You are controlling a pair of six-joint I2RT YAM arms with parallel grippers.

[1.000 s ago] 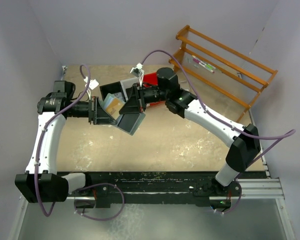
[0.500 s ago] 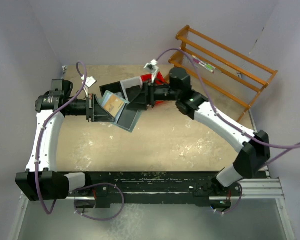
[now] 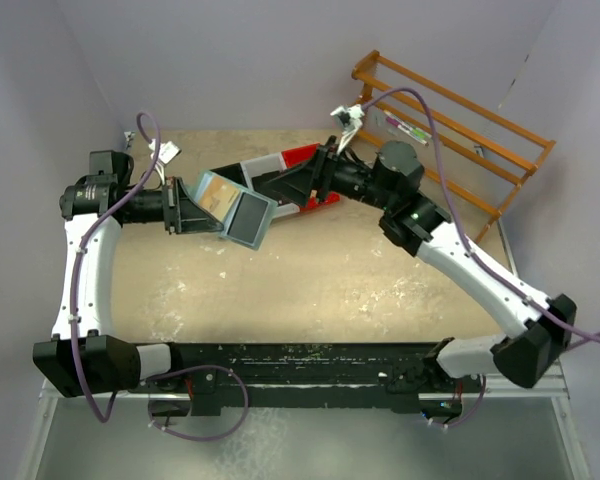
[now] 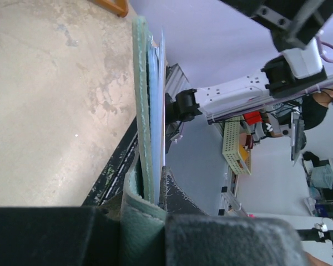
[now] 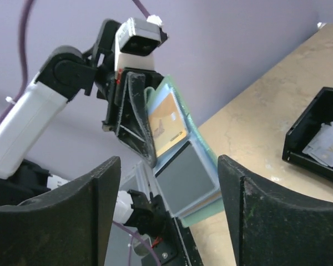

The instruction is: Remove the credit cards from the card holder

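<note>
Your left gripper (image 3: 192, 213) is clamped tight on the card holder (image 3: 242, 212), lifted clear of the table (image 3: 330, 280), credit cards (image 5: 167, 125) still inside; your right gripper (image 3: 268, 185) stands wide and empty, the holder's free edge just ahead of it

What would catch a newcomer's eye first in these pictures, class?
The small mint-green folding card holder, held open in mid-air left of centre by the left gripper, with a tan-orange card and a grey card in its clear pockets. Next, the open right gripper facing it, and the orange wooden rack at the back right.
</note>
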